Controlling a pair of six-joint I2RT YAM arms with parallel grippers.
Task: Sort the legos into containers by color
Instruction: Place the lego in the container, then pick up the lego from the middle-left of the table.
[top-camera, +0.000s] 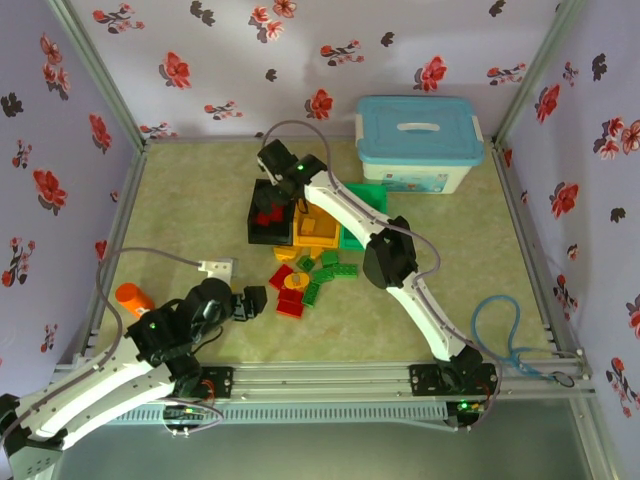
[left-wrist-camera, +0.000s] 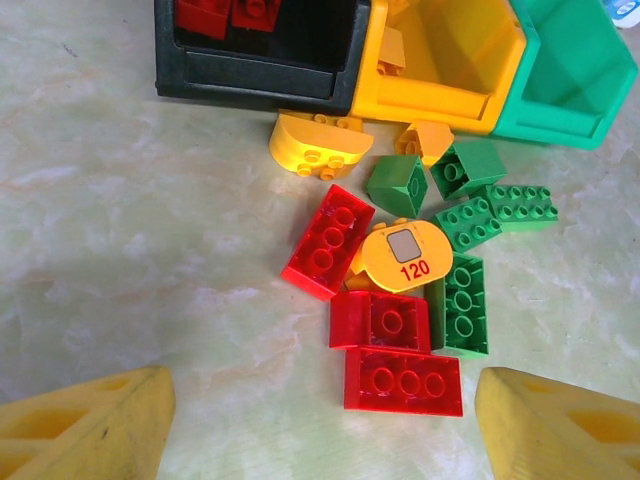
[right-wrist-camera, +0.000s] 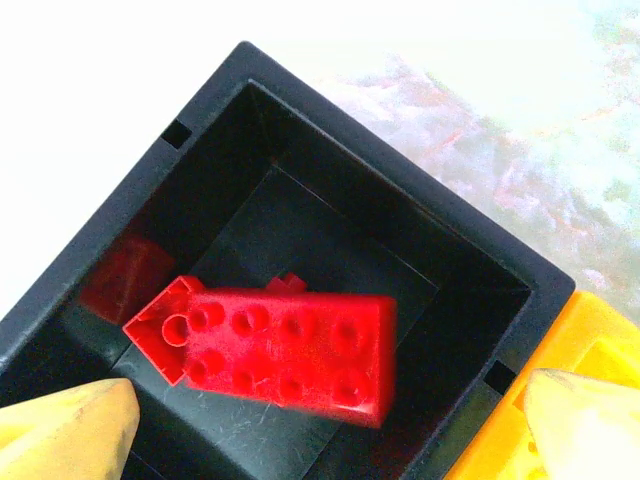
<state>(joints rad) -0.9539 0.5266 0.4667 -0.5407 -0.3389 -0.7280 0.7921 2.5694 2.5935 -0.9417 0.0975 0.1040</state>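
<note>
In the right wrist view the right gripper (right-wrist-camera: 325, 435) hangs over the black bin (right-wrist-camera: 500, 270). Its yellow fingers (right-wrist-camera: 65, 430) are spread wide at the lower corners of the frame, with nothing pinched between them. A long red brick (right-wrist-camera: 290, 350), slightly blurred, sits inside the bin at lower centre, studs up. A second red brick (right-wrist-camera: 125, 280) lies in shadow against the left wall. A corner of the yellow bin (right-wrist-camera: 570, 340) sits against the black one at lower right.

In the left wrist view the left gripper (left-wrist-camera: 325, 425) looks down on the table (left-wrist-camera: 120, 220), its two fingertips (left-wrist-camera: 90, 425) wide apart at the bottom corners, holding nothing. Just above them lies the loose pile:
- three red bricks (left-wrist-camera: 403, 380) at lower centre
- a round yellow piece (left-wrist-camera: 403, 258) marked 120 among them
- a cluster of green bricks (left-wrist-camera: 460, 305) to its right
- a curved yellow brick (left-wrist-camera: 318, 145) just in front of where the black and yellow bins meet

The three bins stand side by side across the top edge: black, yellow, then the green bin (left-wrist-camera: 560, 70).

From above, a white tub (top-camera: 410, 180) with a blue lid stands at upper right, behind the bins.
</note>
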